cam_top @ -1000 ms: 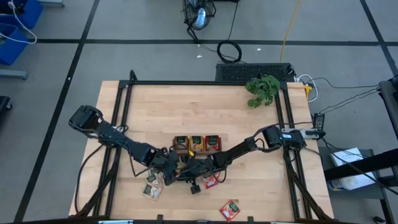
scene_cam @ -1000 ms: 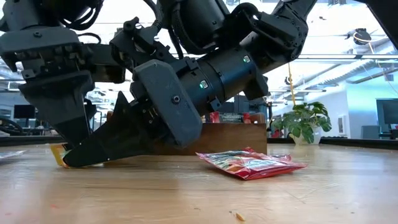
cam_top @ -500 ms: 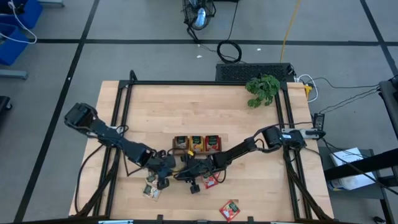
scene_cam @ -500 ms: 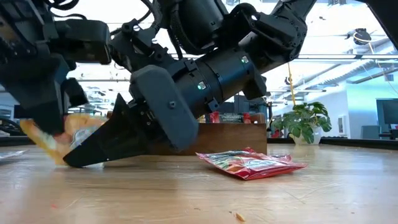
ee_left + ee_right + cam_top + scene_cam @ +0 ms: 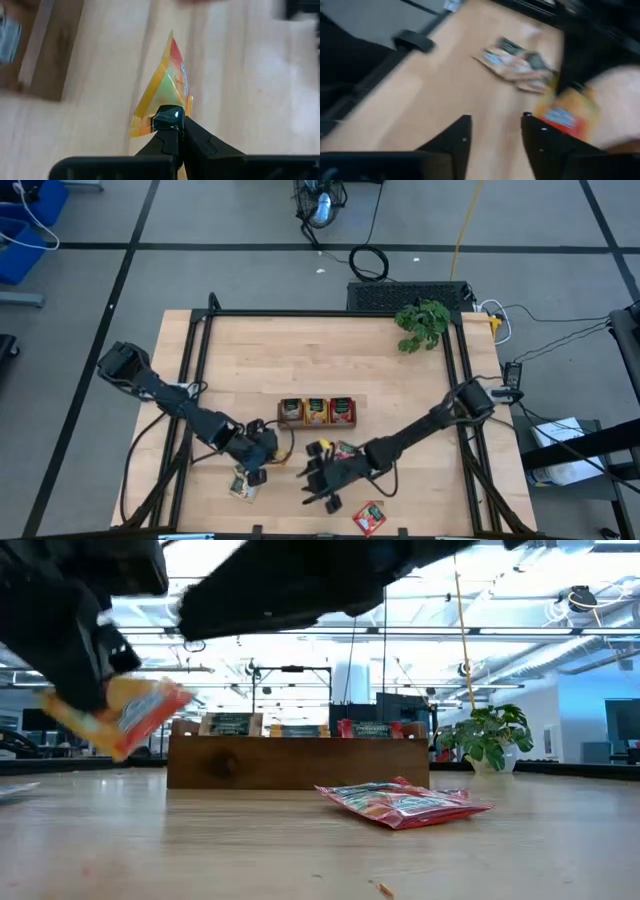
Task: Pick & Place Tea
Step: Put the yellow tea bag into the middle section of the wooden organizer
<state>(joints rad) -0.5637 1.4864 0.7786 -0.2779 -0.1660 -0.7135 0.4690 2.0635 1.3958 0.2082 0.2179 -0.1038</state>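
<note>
The left gripper [image 5: 172, 131], jaws clamped on an orange tea sachet [image 5: 162, 87], lifted it; next, the tray [image 5: 316, 412]. The right gripper [image 5: 492, 131] stood open, empty.

The wooden table [image 5: 260, 360] carries a brown tray [image 5: 317, 412], scattered tea sachets [image 5: 369, 517] and a plant [image 5: 422, 325].

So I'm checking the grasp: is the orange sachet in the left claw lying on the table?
No. In the low view the orange sachet, pinched by the left claw, hangs clear above the table.
</note>
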